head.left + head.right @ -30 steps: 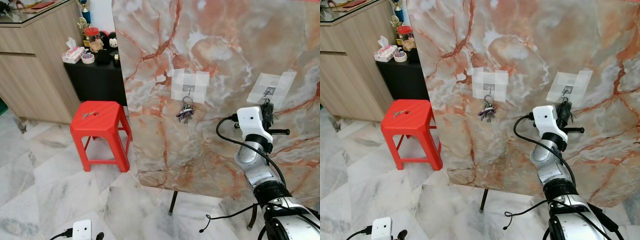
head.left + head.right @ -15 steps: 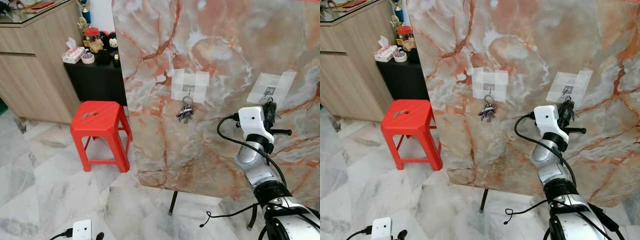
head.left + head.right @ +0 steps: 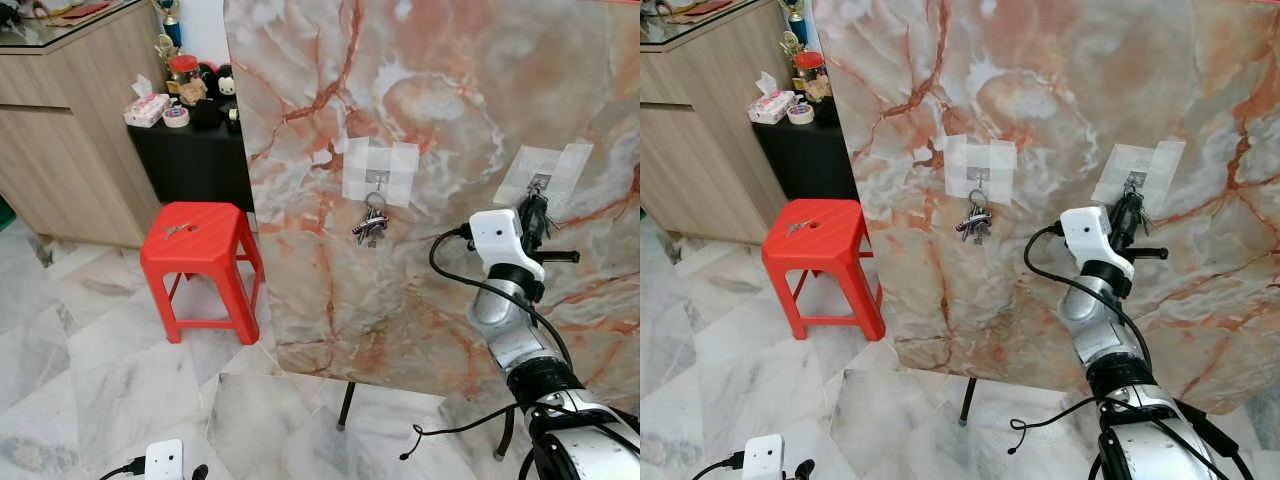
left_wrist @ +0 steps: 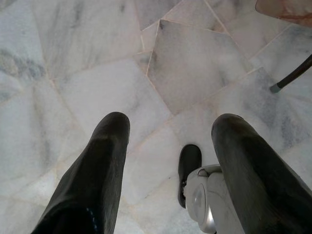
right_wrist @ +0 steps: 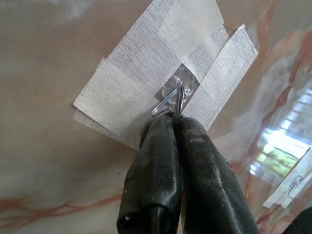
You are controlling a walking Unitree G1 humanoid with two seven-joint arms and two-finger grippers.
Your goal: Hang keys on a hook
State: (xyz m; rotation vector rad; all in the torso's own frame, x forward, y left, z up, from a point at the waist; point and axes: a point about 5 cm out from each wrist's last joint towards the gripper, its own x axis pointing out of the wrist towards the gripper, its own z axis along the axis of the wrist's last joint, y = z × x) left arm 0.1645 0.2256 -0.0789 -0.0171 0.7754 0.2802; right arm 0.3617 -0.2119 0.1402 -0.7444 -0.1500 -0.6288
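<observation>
My right gripper (image 3: 534, 203) is raised against the marble board (image 3: 430, 90) and is shut on a key ring. In the right wrist view its fingers (image 5: 161, 146) pinch the silver ring (image 5: 177, 101) right at the clear hook (image 5: 178, 83), which is taped on with white tape (image 5: 146, 78). Whether the ring sits over the hook I cannot tell. The keys below the fingers are mostly hidden by the wrist. A second bunch of keys (image 3: 370, 228) hangs from the left taped hook (image 3: 377, 178). My left gripper (image 4: 170, 122) hangs open over the floor.
The board stands on thin black legs (image 3: 346, 405) on a marble floor (image 3: 110, 380). A red plastic stool (image 3: 200, 262) stands to its left. Behind that are a black side table (image 3: 195, 155) with small items and a wooden cabinet (image 3: 70, 130).
My right gripper has risen a little and moved in toward the right hook, carrying the key ring up to it. The left arm and the other keys have not moved.
</observation>
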